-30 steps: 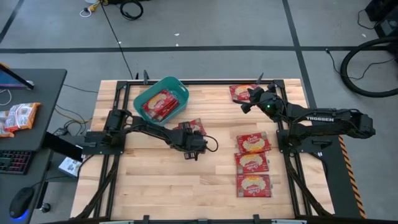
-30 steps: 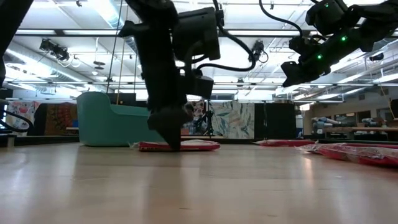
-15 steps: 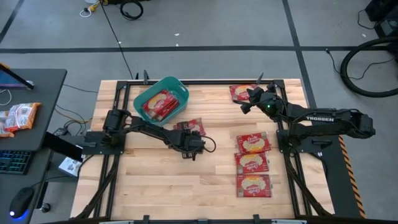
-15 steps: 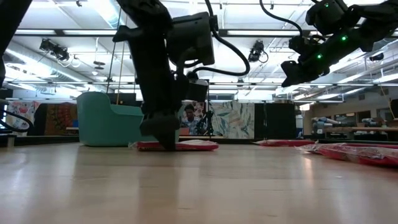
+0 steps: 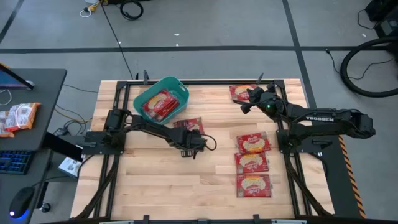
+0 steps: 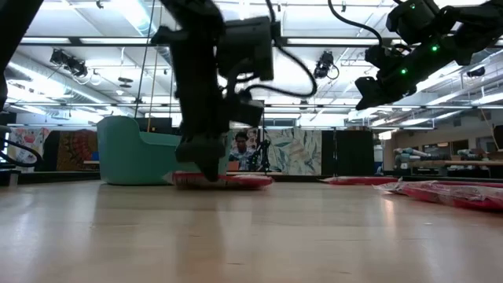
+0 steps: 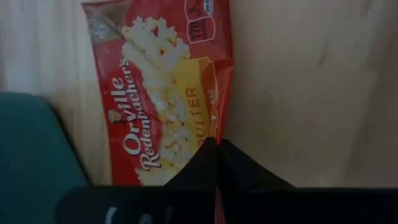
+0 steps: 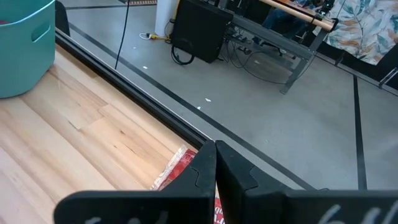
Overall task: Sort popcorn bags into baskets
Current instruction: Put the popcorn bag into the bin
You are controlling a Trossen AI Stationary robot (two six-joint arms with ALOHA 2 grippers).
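Wooden table (image 5: pixel 149 174), teal basket (image 5: pixel 176 85) at far left holding packets. Left gripper (image 5: pixel 188 142) pinched closed on edge of popcorn bag (image 7: pixel 161 93) lying just beside basket. Right gripper (image 5: pixel 249 99) hovers closed, empty, over far-right bag (image 5: pixel 238 92).

Overhead camera straight down, table-level camera sideways, 2 close wrist cameras

You are looking at bare wooden tabletop (image 5: pixel 155 168) lying open across the near left and centre. The teal-green plastic tub (image 5: pixel 177 87) is blocking the far left, and the column of three flat red popcorn packets (image 5: pixel 253 164) is crowding the right side.
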